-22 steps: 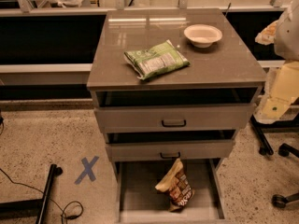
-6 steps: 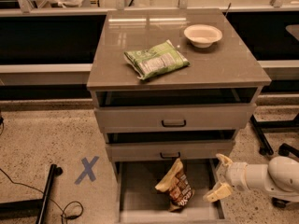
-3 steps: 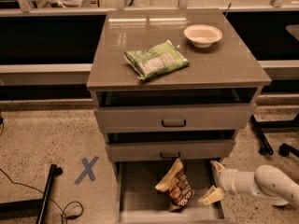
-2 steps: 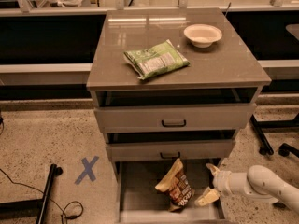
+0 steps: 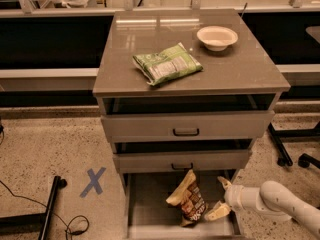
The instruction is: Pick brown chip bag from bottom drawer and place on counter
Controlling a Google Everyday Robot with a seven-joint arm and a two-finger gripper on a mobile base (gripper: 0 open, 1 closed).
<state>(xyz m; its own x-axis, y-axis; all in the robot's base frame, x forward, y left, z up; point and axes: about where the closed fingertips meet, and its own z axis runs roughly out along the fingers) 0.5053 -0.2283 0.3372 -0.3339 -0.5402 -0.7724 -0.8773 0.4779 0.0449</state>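
A speckled floor marked with a blue tape X [image 5: 93, 180] surrounds a grey drawer cabinet, only the bottom drawer of which is pulled out. On the counter [image 5: 240, 66] a green and white snack bag [image 5: 167, 64] and a pale bowl [image 5: 217, 37] are seen, well apart from each other. The brown chip bag [image 5: 189, 202] is found in the bottom drawer [image 5: 150, 206], propped up on end near the middle of the floor, its pale yellow top folded over to the left.

Over the last seconds the arm has been brought down from beside the counter to drawer level and carried leftward in steps. The gripper [image 5: 220, 197] is now placed inside the right part of the bottom drawer, just beside the bag's right edge. Its jaws are held wide apart, one finger above and one below. Whether the lower finger already touches the bag cannot be told. The bag itself has not been shifted in that time.

The approach is therefore judged nearly complete, while nothing has yet been grasped. A further short advance to the left is probably needed so that the bag's edge is taken between the fingers before they are closed. Lifting and placing on the counter remain to be done.
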